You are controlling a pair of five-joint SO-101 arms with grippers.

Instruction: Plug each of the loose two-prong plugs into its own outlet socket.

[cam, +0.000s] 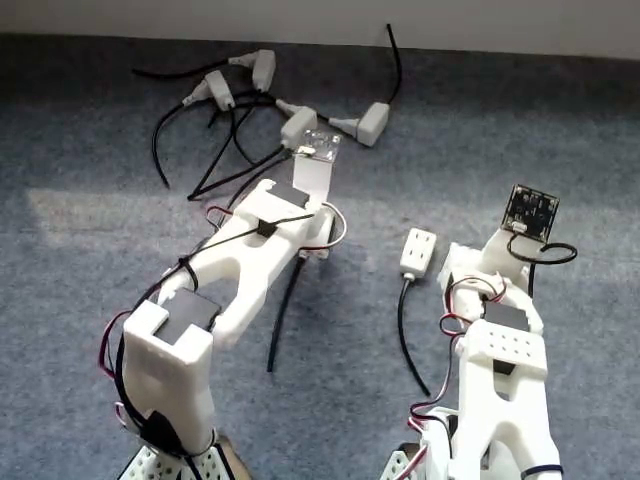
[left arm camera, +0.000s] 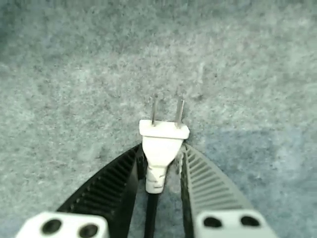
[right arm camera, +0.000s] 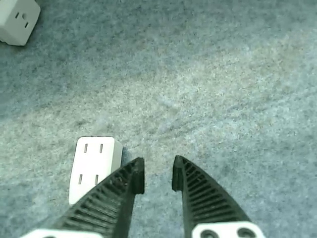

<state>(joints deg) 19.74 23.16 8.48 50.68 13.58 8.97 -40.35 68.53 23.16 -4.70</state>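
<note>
My left gripper (left arm camera: 161,151) is shut on a white two-prong plug (left arm camera: 163,136), gripping its body with the two prongs pointing away from me over bare carpet. Its black cord runs back between the fingers. In the high view the left arm (cam: 265,235) stretches toward the back middle of the carpet. My right gripper (right arm camera: 158,171) is open by a narrow gap with nothing in it. A white outlet block (right arm camera: 94,166) (cam: 418,250) lies flat just beside one of its fingers, slots facing up. A white outlet cube (right arm camera: 17,17) (cam: 372,122) sits farther off.
Several more white plugs and sockets with tangled black cords lie at the back left (cam: 218,90) (cam: 262,68) (cam: 298,125). The outlet block's black cord (cam: 405,330) runs toward the front between the two arms. Grey-blue carpet (cam: 80,250) covers the surface.
</note>
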